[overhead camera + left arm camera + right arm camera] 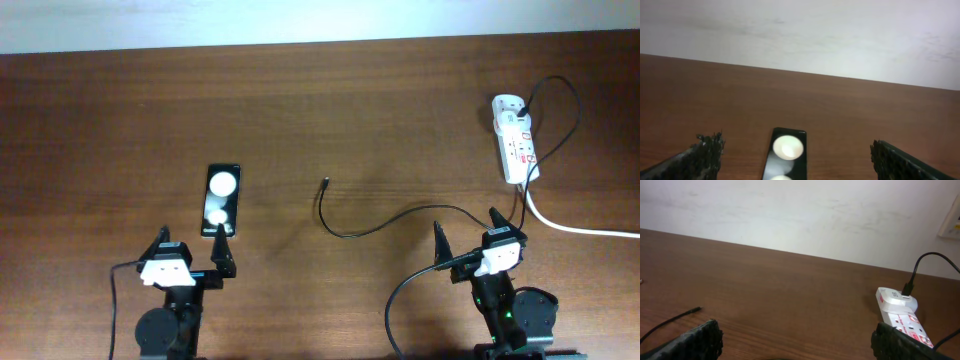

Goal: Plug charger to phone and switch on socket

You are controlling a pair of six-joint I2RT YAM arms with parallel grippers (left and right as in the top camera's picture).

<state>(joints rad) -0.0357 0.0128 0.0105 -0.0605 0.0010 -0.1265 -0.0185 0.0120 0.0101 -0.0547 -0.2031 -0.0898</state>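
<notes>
Hanging low at the bottom edge, holding the left gripper (pixel 192 245) spread wide just below the phone (pixel 223 201) at lower left, the right gripper (pixel 466 228) equally released near the charger (pixel 345 235) curling across centre. Lying on a brown wooden table (pixel 300 100) before a white wall (pixel 800 35). Sitting upper right: the socket (pixel 514 140), its thick white cord (pixel 580 230) trailing rightward.

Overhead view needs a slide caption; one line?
Both grippers open: left gripper near phone, charger tip unplugged mid-table, socket ahead of right gripper.
</notes>
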